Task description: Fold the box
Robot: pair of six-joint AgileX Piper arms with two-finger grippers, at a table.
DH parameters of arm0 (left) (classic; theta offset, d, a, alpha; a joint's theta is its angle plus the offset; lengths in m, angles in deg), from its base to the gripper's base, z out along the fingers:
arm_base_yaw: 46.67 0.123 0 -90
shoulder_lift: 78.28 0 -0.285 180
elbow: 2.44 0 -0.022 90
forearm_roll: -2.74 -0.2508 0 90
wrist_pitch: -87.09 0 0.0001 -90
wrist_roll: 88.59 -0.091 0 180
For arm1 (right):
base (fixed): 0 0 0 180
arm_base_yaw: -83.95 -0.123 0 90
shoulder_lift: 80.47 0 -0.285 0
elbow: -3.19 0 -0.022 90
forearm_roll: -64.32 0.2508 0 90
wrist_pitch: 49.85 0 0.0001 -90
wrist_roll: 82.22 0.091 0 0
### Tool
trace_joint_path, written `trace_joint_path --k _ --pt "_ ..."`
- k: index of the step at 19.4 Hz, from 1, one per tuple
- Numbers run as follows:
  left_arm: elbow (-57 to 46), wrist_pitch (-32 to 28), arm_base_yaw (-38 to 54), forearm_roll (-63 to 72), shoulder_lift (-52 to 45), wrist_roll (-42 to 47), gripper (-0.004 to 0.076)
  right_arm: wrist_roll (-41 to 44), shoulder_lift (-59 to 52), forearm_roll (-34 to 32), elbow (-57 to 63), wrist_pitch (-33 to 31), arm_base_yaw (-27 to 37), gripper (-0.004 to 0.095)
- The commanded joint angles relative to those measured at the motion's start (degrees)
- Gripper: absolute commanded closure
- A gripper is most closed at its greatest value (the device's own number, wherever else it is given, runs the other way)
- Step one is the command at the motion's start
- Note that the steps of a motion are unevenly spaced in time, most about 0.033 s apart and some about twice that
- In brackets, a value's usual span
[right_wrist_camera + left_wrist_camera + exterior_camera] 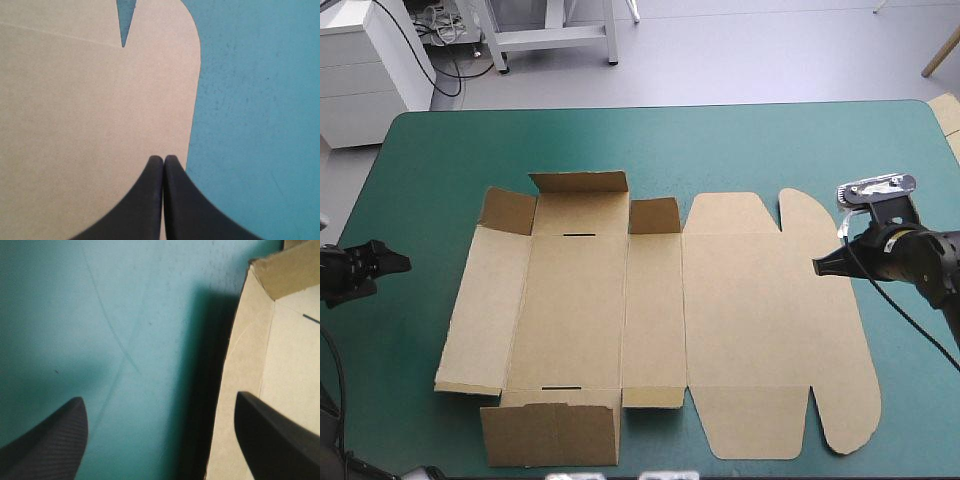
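Observation:
The brown box [650, 310] lies unfolded in the middle of the teal-green table [770, 150]. Its left half has short end flaps raised at the far and near ends, and the left wall tilts up a little. The rounded lid with its tabs lies flat on the right. My left gripper [402, 263] hangs open just left of the box. In the left wrist view [160, 440] one finger is over the box's left wall [250, 390]. My right gripper [817, 267] is shut, its tip over the lid's right edge [163, 160], above the flat board [75, 100].
Bare teal-green cover runs along the far side and beside both ends of the box. Pale brown board pieces [946, 115] show at the table's far right corner. The near flap [550, 432] reaches close to the table's front edge.

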Motion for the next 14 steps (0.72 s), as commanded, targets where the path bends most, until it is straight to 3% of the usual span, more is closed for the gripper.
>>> trace_joint_path --k 1,14 --pt "-2.4 4.0 -1.5 3.9 -1.6 -0.3 0.0153 -0.9 -1.3 -0.2 -1.3 4.3 0.5 0.0929" --pt "-13.8 4.0 -14.2 2.2 -1.6 -0.6 0.0153 -2.1 -1.3 -0.3 -1.3 5.3 0.5 0.0929"
